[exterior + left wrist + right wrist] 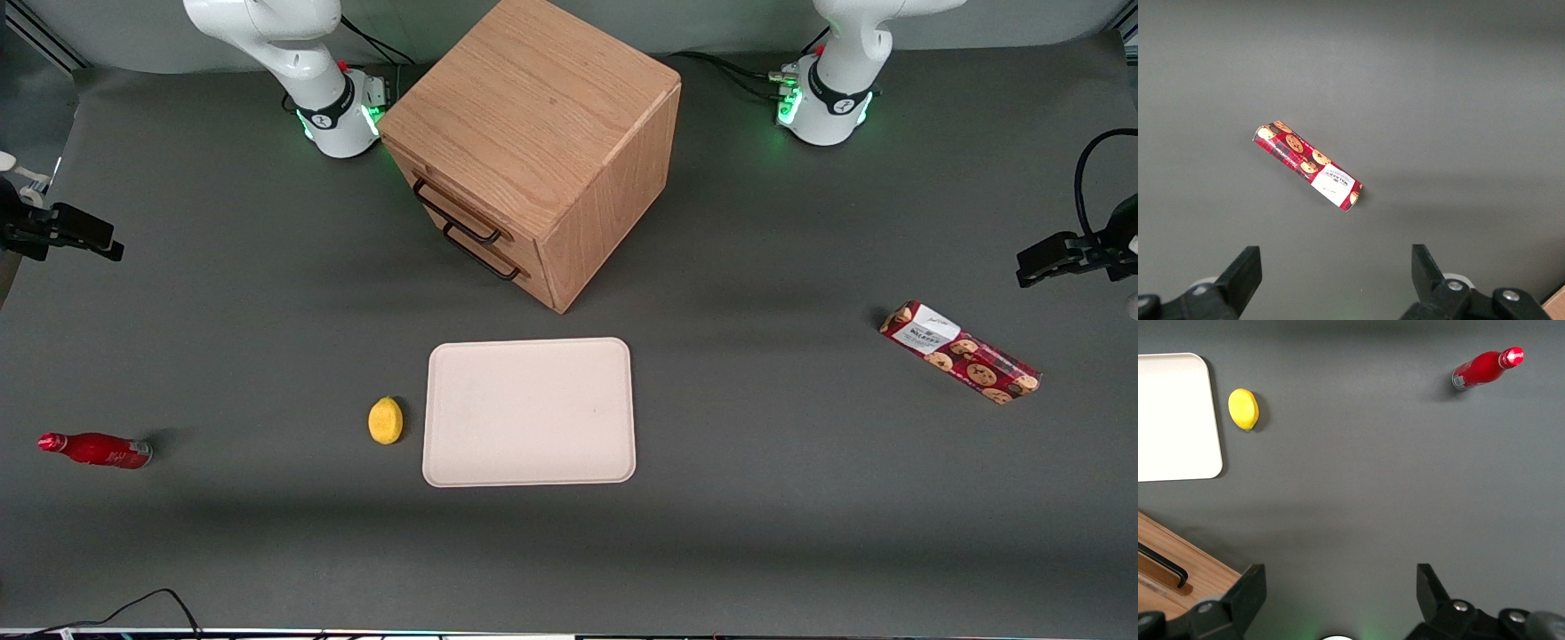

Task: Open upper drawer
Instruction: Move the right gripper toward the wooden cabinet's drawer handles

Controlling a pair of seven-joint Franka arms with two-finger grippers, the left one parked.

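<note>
Upper drawer [462,212] sits closed at the top of the oak cabinet [542,133], its black handle [455,213] untouched. Above bare tabletop [1371,487] near a lemon [1243,409], the gripper [1341,597] hovers, fingers spread wide and empty.

From my seat I see a red cookie pack [1307,165] lying flat and diagonal on the grey table [1458,100]. It lies alone, touching nothing.

Light-oak upper drawer [449,197], yellow lemon [385,420], red bottle [96,449], black tool [1338,600].
</note>
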